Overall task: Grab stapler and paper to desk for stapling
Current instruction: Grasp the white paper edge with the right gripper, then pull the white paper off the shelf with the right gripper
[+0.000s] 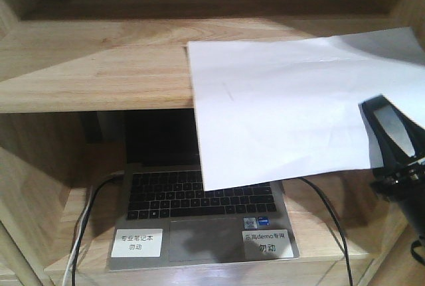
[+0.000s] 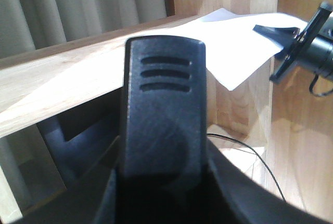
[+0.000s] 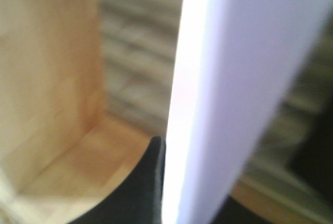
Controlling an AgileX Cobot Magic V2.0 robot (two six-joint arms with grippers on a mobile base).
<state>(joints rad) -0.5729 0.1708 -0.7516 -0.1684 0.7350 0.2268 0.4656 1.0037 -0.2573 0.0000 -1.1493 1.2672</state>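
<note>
The large white paper [image 1: 279, 107] hangs in the air, over the edge of the upper shelf board and in front of the laptop. My right gripper [image 1: 388, 133] is shut on its right edge. The right wrist view shows the sheet [image 3: 234, 78] edge-on against one black finger [image 3: 140, 193]. The left wrist view shows the paper [image 2: 234, 42] and the right gripper [image 2: 291, 42] at the upper right. My left gripper [image 2: 164, 182] is shut on the black stapler [image 2: 164, 104], whose ridged end stands up between the jaws. The desk with the monitor is out of view.
A wooden shelf unit [image 1: 93, 67] fills the front view. An open laptop [image 1: 199, 200] with two white labels sits on its lower shelf. Black and white cables [image 1: 86, 226] run down on the left and a black cable [image 1: 332, 219] on the right. Grey curtains [image 2: 62, 11] hang behind.
</note>
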